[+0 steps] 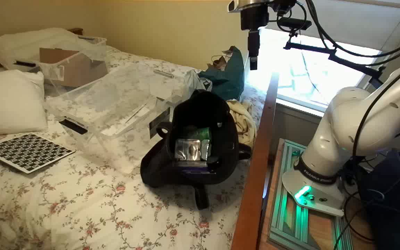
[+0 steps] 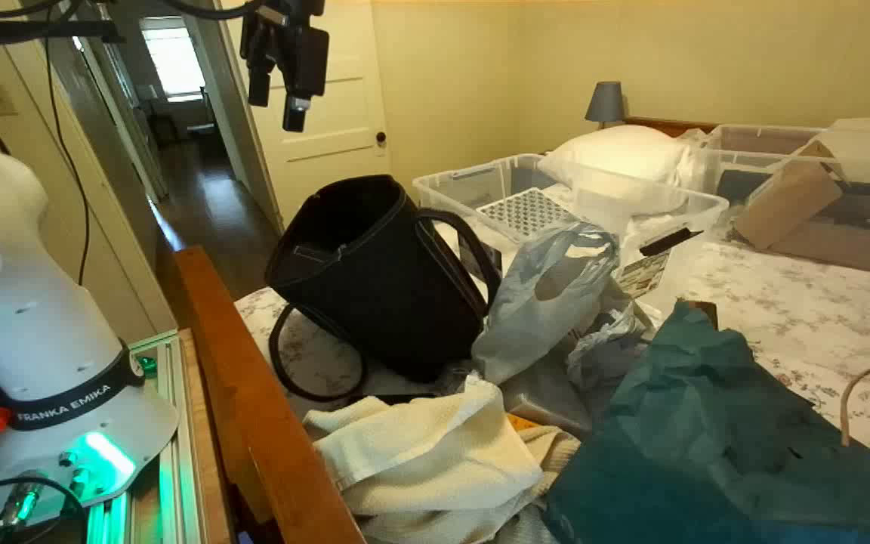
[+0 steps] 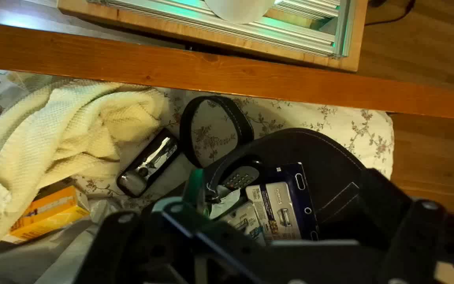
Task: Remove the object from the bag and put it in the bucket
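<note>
Your gripper (image 2: 276,111), nearest in the wrist view, hung w/ jaws spread, higher than the black bag (image 2: 382,302)!
And look, op: your black bag sat tilted on the bed (image 1: 82,215), mouth gaping, w/ a shiny pkg (image 1: 188,150) plus a green item (image 1: 202,133) inside; nr it stood the clear plastic bin (image 1: 122,147), w/ the cream cloth (image 2: 420,453) on the opp. side.

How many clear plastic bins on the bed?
2: the near bin, beside the black bag, and the far bin, with brown cardboard in it. Both exterior views show the pair; smaller ones could be hidden by the clutter.
</note>
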You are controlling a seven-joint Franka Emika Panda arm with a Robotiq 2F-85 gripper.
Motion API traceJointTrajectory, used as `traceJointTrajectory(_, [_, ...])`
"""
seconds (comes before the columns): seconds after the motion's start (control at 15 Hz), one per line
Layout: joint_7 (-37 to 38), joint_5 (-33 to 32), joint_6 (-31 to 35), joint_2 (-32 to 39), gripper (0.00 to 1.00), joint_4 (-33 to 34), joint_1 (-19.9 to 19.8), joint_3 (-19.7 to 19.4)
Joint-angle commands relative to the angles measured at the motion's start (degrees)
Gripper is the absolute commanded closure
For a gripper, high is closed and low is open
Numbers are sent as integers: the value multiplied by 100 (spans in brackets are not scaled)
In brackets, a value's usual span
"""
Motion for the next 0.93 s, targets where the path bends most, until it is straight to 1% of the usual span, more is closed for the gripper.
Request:
traceJointTrajectory(0.0, [-42, 32, -11, 15, 0, 11, -111, 88])
traceJointTrajectory(0.47, [-42, 31, -11, 15, 0, 11, -111, 88])
traceJointTrajectory(0.6, [298, 59, 611, 355, 0, 111, -178, 146])
traceJointTrajectory(0.87, [558, -549, 2679, 867, 0, -18, -242, 410])
